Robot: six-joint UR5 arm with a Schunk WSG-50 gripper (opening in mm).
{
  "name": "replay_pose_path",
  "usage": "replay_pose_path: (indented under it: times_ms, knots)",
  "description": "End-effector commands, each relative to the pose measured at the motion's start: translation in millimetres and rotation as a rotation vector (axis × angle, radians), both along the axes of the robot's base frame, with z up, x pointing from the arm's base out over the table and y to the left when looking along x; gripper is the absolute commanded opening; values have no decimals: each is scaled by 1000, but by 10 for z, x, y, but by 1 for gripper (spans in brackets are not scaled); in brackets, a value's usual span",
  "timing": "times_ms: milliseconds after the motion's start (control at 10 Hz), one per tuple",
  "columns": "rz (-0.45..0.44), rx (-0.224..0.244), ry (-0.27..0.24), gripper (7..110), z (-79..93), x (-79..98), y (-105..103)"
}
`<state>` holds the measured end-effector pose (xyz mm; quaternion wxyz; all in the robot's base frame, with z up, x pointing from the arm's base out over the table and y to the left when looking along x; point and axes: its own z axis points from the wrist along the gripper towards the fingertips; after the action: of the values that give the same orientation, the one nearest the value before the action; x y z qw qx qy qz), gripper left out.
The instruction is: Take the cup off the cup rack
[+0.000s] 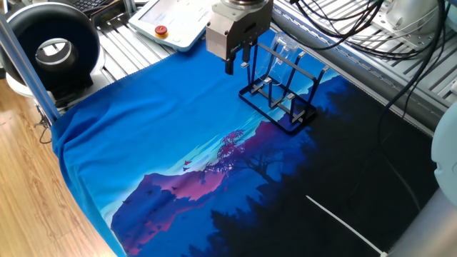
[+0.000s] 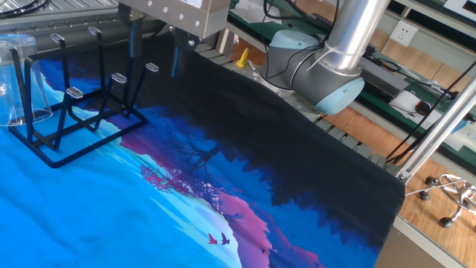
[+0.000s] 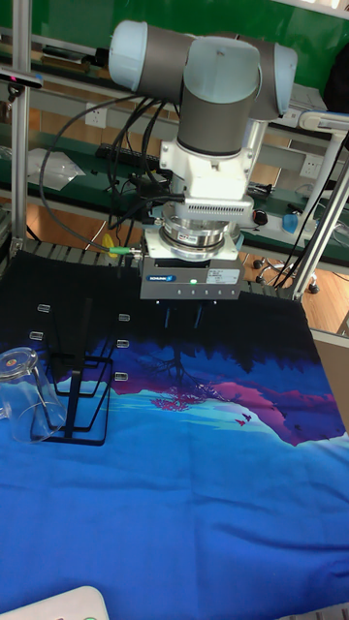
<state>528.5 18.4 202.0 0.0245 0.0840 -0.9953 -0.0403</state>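
Observation:
The clear cup [image 1: 285, 46] hangs upside down on a peg at the far end of the black wire cup rack [image 1: 280, 106]. In the other fixed view the cup [image 2: 18, 79] is at the left edge, on the rack [image 2: 83, 120]. The tall fixed view has the cup [image 3: 25, 393] and rack [image 3: 79, 407] at lower left. My gripper [image 1: 238, 61] hovers above the cloth by the rack's near end, away from the cup. Its fingers [image 2: 134, 41] are narrowed but apart, with nothing between them. The gripper [image 3: 183, 316] points straight down.
A blue and black printed cloth [image 1: 178, 143] covers the table. A white pendant with a red button [image 1: 163, 31] and a black round device [image 1: 53, 46] lie at the back left. Cables [image 1: 371, 36] run along the back right. The arm's base [image 2: 327, 74] stands behind the table.

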Motion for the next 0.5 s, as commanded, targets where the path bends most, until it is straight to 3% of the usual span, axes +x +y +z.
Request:
replay_pose_path:
  times_ms: [0,400]
  knots:
    - [4,18,-2,7,30,-24,-43]
    - [4,6,-10,7,1,-12,-127]
